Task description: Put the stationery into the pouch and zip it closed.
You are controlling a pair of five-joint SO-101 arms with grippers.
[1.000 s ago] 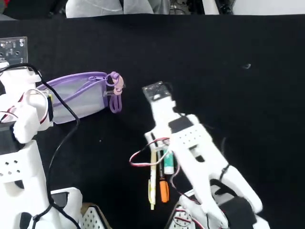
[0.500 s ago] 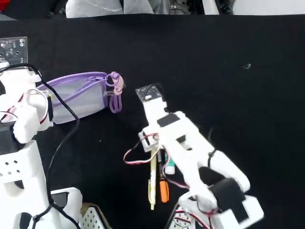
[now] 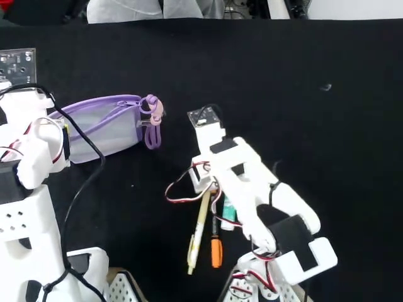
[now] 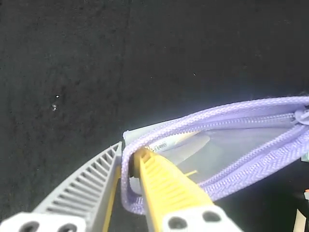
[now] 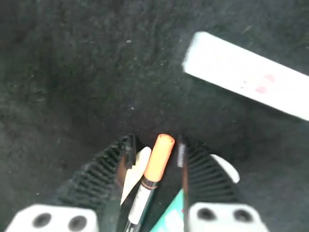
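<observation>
Nearest the arms' bases, three pieces of stationery lie close together on the black cloth-covered table [image 3: 315,126]: a slim pale-yellow plastic pen [image 3: 197,236], tilted; an orange-capped marker with a black barrel [image 3: 216,251] just beside it; and a green-and-white cylindrical stick [image 3: 227,214], partly under the right arm. The right gripper [image 5: 154,142] is lowered over their far ends. Its black ribbed fingers [image 5: 120,159] stand apart and straddle the marker's orange cap. The yellow pen's tip lies against one finger, a dark gap separates the cap from the other, and nothing is pinched. Just beyond these fingers a flat white oblong block [image 5: 246,75] rests on the cloth, apart from the pens.

Farther out and to the left lies the translucent pouch with a purple fabric zip [image 3: 104,135], well apart from the stationery. Its two zip bands are spread, so the mouth is open. A bunch of pink and purple loops [image 3: 151,119] hangs at the zip's end nearest the right arm. The left gripper [image 4: 129,151], one finger grey and one yellow, is clamped on the pouch's opposite end, with the purple edge pinched between them.
</observation>
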